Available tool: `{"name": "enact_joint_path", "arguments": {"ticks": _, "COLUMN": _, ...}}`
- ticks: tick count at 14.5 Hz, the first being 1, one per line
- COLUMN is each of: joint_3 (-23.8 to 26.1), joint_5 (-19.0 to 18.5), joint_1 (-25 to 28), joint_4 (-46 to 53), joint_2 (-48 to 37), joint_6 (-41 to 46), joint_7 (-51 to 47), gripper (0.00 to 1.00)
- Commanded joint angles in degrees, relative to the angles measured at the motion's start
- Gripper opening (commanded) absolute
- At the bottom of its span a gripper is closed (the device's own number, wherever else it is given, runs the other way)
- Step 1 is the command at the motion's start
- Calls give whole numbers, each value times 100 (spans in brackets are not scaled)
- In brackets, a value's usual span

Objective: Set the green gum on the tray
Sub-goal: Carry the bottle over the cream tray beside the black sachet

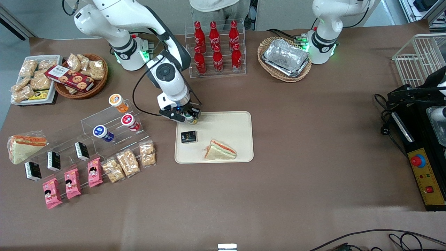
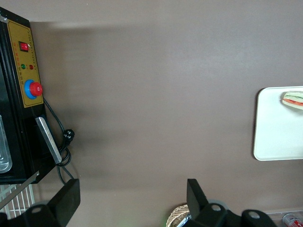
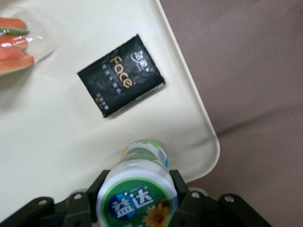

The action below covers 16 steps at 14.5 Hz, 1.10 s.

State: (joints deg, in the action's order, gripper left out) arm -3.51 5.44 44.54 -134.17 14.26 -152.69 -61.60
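My right gripper [image 1: 191,118] is shut on the green gum [image 3: 137,191], a white bottle with a green-rimmed cap; both black fingers [image 3: 181,189] press its sides. In the front view the green gum [image 1: 191,118] hangs just above the corner of the cream tray [image 1: 237,120] that lies farthest from the front camera, toward the working arm's end. The wrist view shows the bottle's base over the tray [image 3: 71,142], close to its rounded corner.
On the tray lie a black packet [image 1: 188,136] and a wrapped sandwich [image 1: 219,150]. A clear stepped rack [image 1: 104,122] with orange-, red- and blue-capped bottles stands toward the working arm's end. Cola bottles [image 1: 216,47] stand in a clear case, next to a basket of foil trays [image 1: 285,57].
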Motion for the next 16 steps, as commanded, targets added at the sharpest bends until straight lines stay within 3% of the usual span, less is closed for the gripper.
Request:
{"name": "enact_joint_path", "arguments": {"ticks": 1, "joint_3": -71, "joint_5": 98, "joint_1": 90, "joint_4": -91, "joint_2": 76, "joint_6": -304, "joint_7": -45, "gripper": 38}}
{"name": "enact_joint_path", "arguments": {"ticks": 2, "joint_3": -71, "joint_5": 89, "joint_1": 90, "joint_4": -91, "joint_2": 138, "joint_6": -357, "joint_7": -45, "gripper": 39}}
{"name": "enact_joint_path", "arguments": {"ticks": 3, "joint_3": -71, "joint_5": 97, "joint_1": 90, "joint_4": -91, "joint_2": 173, "joint_6": -384, "joint_7": -45, "gripper": 50}}
{"name": "enact_joint_path", "arguments": {"ticks": 5, "joint_3": -80, "joint_5": 89, "joint_1": 82, "joint_4": -91, "joint_2": 183, "joint_6": -384, "joint_7": -45, "gripper": 99}}
{"name": "enact_joint_path", "arguments": {"ticks": 13, "joint_3": -89, "joint_5": 89, "joint_1": 12, "joint_4": -74, "joint_2": 130, "joint_6": -332, "joint_7": 25, "gripper": 100}}
{"name": "enact_joint_path", "arguments": {"ticks": 16, "joint_3": -141, "joint_5": 71, "joint_1": -33, "joint_4": -39, "joint_2": -299, "joint_6": 53, "joint_7": 315, "gripper": 100}}
